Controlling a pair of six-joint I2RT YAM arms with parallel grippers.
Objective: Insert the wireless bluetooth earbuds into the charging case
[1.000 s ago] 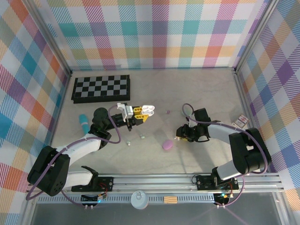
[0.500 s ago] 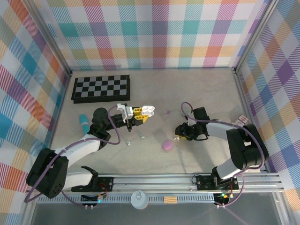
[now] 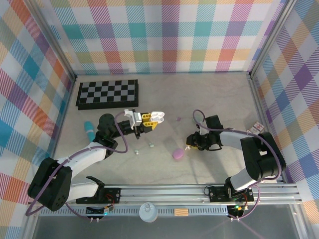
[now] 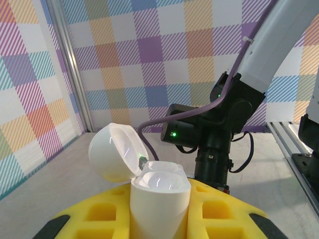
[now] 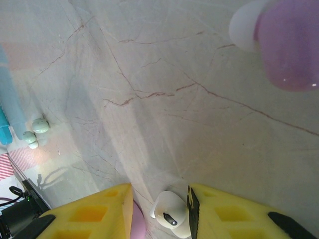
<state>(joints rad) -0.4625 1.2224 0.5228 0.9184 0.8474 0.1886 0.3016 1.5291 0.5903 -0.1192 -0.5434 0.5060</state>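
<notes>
L jaws grip open case (image 4: 159, 199); R jaws narrow round bud (image 5: 168, 211), hold unclear.

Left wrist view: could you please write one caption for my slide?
Left gripper holds the white charging case, lid open, facing the right arm.

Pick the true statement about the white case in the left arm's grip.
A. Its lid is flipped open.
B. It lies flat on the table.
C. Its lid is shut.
A: in the left wrist view the white case stands upright between the yellow fingers, with its domed lid swung back on the hinge.
</notes>
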